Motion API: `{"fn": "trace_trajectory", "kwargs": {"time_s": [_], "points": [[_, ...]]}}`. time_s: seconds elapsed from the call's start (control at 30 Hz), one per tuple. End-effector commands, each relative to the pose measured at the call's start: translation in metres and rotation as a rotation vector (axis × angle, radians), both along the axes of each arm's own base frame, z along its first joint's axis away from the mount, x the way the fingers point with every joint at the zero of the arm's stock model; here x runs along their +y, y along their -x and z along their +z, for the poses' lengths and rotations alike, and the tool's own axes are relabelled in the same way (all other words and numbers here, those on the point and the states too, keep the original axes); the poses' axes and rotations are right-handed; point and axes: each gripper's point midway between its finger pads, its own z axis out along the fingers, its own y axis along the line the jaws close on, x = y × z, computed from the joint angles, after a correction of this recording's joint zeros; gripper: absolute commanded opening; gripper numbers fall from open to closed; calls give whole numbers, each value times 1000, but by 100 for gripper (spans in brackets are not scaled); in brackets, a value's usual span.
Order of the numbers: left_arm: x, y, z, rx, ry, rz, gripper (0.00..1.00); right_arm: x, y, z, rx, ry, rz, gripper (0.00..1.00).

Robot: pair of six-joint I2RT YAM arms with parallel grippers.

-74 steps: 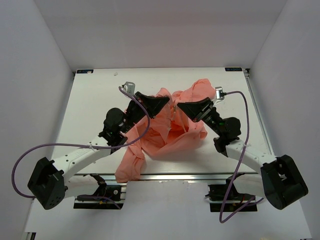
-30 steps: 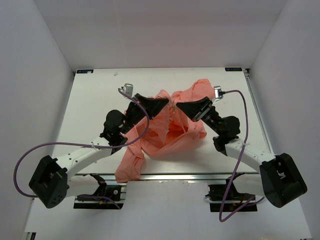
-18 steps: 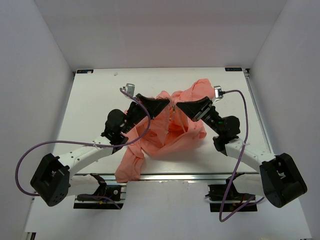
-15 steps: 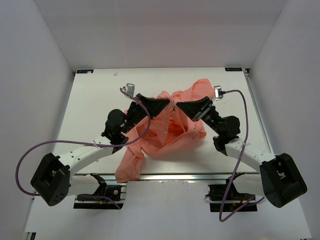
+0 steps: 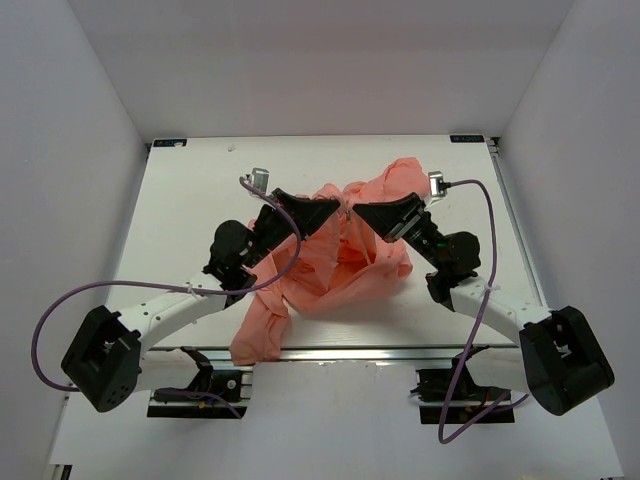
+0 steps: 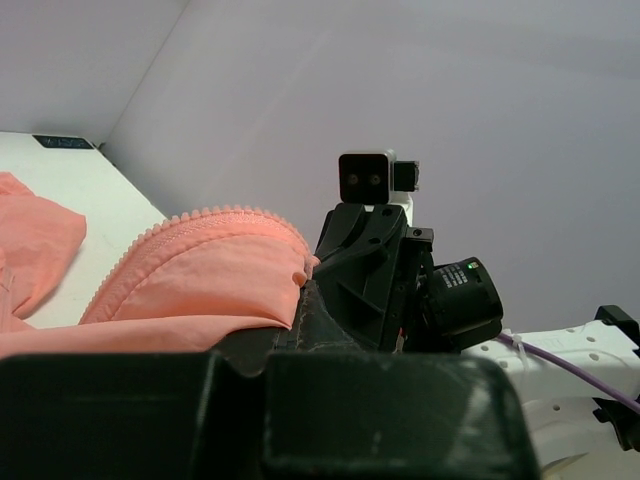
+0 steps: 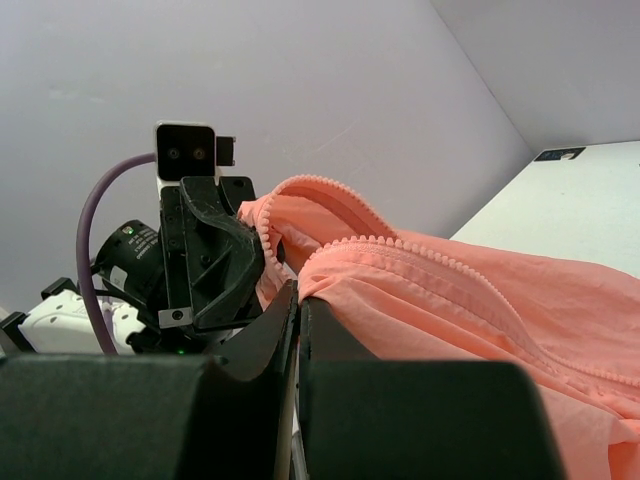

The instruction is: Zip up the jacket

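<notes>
Jacket (image 5: 345, 265) heaped mid-bench (image 5: 180, 200), sleeve trailing over the bench's near edge. Left pincer (image 5: 337, 206) and right pincer (image 5: 358, 209) each clamp shut on a toothed zip edge (image 7: 440, 268), held above bench centre, tips almost meeting. This is likely to align the halves for mating.

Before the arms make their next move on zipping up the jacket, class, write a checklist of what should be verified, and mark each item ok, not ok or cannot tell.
1. Left gripper shut on the jacket: ok, fabric runs into its closed jaws in the left wrist view.
2. Right gripper shut on the jacket: ok.
3. Grippers brought close together: ok, tips nearly meet above the table.
4. Zipper teeth in view: ok, in both wrist views.
5. Zipper slider located: cannot tell, none visible.
6. Jacket laid flat: not ok, bunched, one part reaching the near table edge.
</notes>
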Motion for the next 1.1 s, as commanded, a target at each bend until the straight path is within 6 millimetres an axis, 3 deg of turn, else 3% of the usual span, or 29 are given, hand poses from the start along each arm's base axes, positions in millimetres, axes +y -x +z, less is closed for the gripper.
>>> {"fn": "trace_trajectory", "kwargs": {"time_s": [0.0, 0.57, 0.6, 0.67, 0.77, 0.97, 1.07], "points": [[2, 5, 6, -22, 32, -13, 0, -47, 75, 118, -568, -330, -23, 0], [0, 1, -3, 23, 36, -23, 0, -48, 76, 122, -569, -341, -24, 0], [0, -1, -2, 32, 35, -20, 5, -48, 76, 121, -567, -342, -24, 0], [-1, -4, -6, 54, 19, -17, 25, -48, 76, 122, -570, -340, -23, 0], [-4, -4, -4, 51, 11, -26, 38, -48, 77, 122, -570, -342, -21, 0], [-7, -5, -5, 49, -10, -33, 37, -46, 78, 122, -575, -336, -10, 0], [-9, -6, -6, 49, -23, -42, 21, -44, 77, 120, -573, -327, -2, 0]]}}
